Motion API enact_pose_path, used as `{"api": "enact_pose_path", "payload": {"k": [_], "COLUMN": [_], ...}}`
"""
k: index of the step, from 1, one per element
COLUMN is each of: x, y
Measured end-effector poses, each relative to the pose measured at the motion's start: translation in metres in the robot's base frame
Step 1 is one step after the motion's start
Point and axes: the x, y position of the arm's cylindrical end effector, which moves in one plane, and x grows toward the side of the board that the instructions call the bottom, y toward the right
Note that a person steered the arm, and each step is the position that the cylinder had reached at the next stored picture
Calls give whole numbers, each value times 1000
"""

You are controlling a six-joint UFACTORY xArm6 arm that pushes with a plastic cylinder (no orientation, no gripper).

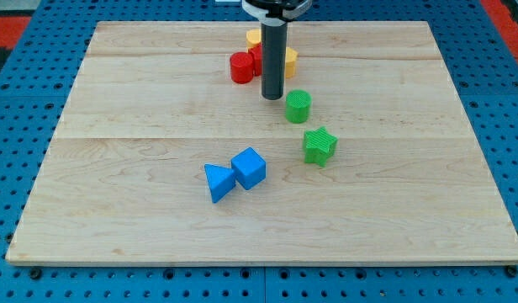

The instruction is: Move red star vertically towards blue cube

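Observation:
The red star (256, 57) sits near the view's top centre, partly hidden behind my rod, touching a red cylinder (240, 68) on its left. The blue cube (249, 167) lies well below them, towards the view's bottom, with a blue triangular block (218, 182) touching its left side. My tip (272, 98) rests on the board just below and right of the red star, between it and the green cylinder (298, 106).
A yellow block (253, 37) lies above the red star and another yellow block (289, 59) shows right of the rod. A green star (319, 145) lies right of the blue cube. The wooden board (116, 168) has blue pegboard around it.

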Motion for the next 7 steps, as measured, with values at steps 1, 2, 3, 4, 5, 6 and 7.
{"api": "enact_pose_path", "payload": {"k": [1, 2, 3, 4, 5, 6, 7], "x": [18, 66, 62, 70, 18, -41, -116], "y": [40, 44, 35, 14, 38, 75, 80]}}
